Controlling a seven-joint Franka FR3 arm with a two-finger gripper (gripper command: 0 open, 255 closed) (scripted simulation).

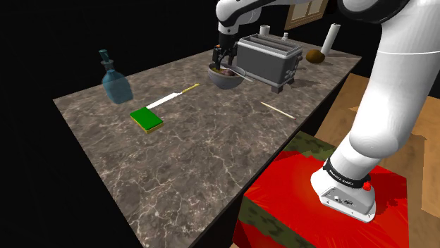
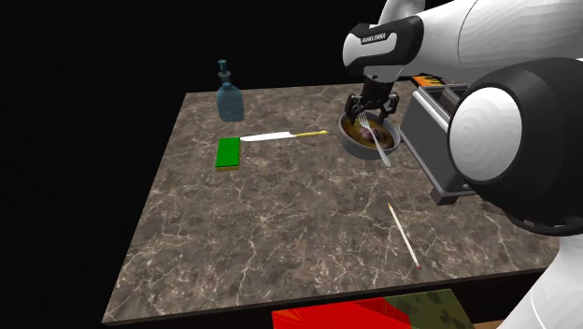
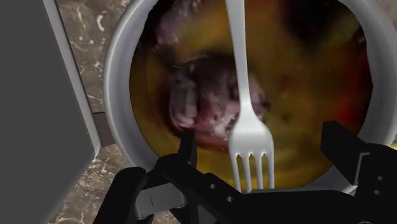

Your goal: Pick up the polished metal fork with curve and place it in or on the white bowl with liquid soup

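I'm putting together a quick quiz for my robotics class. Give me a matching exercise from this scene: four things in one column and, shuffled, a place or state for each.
Things
1. fork
2. blue bottle
3. green block
4. gripper

Places or states
A. open, fingers apart over the bowl
B. standing upright near a corner of the table
C. lying in the bowl, handle across its rim
D. flat on the table beside the knife

Pairs: 1-C, 2-B, 3-D, 4-A
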